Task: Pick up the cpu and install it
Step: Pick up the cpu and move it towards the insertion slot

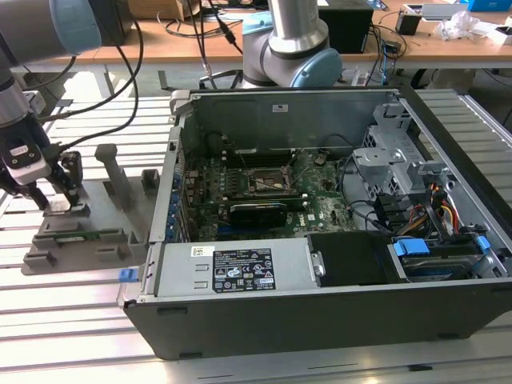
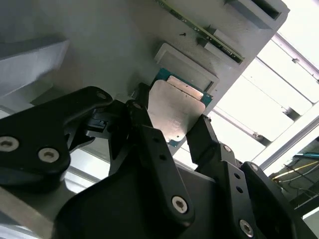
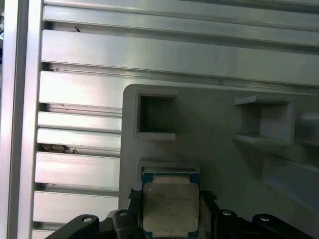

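exterior view bright and even, lit from above; the slatted table (image 1: 72, 336) glares pale, while the computer case (image 1: 240, 120) is dim and shadowed deep inside; in the second wrist view the slats burn out white and the gripper (image 2: 172, 122) looms dark and soft near the lens; the cpu (image 3: 169, 206) carries a dull sheen.

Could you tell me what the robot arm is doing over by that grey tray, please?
The arm's gripper is down at the grey parts holder, which sits on the exterior view's left of the open computer case. Both wrist views show its fingers against two opposite edges of the cpu, apparently closed on it. The chip is at the holder, so it has not reached the motherboard socket inside the case.
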`<action>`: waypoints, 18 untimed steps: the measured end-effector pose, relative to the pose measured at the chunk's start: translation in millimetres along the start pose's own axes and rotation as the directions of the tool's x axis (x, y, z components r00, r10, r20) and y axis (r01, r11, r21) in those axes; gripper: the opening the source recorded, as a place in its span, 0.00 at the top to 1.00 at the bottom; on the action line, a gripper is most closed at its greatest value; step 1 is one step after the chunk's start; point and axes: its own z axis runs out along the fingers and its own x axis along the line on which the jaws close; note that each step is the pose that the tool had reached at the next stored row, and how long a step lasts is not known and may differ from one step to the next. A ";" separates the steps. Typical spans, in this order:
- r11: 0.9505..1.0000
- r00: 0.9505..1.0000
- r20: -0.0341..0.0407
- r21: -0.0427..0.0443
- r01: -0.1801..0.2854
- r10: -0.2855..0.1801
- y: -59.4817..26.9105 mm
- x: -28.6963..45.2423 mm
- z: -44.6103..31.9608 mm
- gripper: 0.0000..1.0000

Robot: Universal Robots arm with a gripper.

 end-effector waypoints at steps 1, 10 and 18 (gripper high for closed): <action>1.000 1.000 0.000 0.000 0.000 0.000 -0.1 0.0 -1.5 0.45; 1.000 1.000 0.000 0.000 0.000 0.000 -0.5 -0.3 -12.2 0.45; 1.000 1.000 0.000 0.000 0.000 0.000 -0.6 -0.4 -15.6 0.45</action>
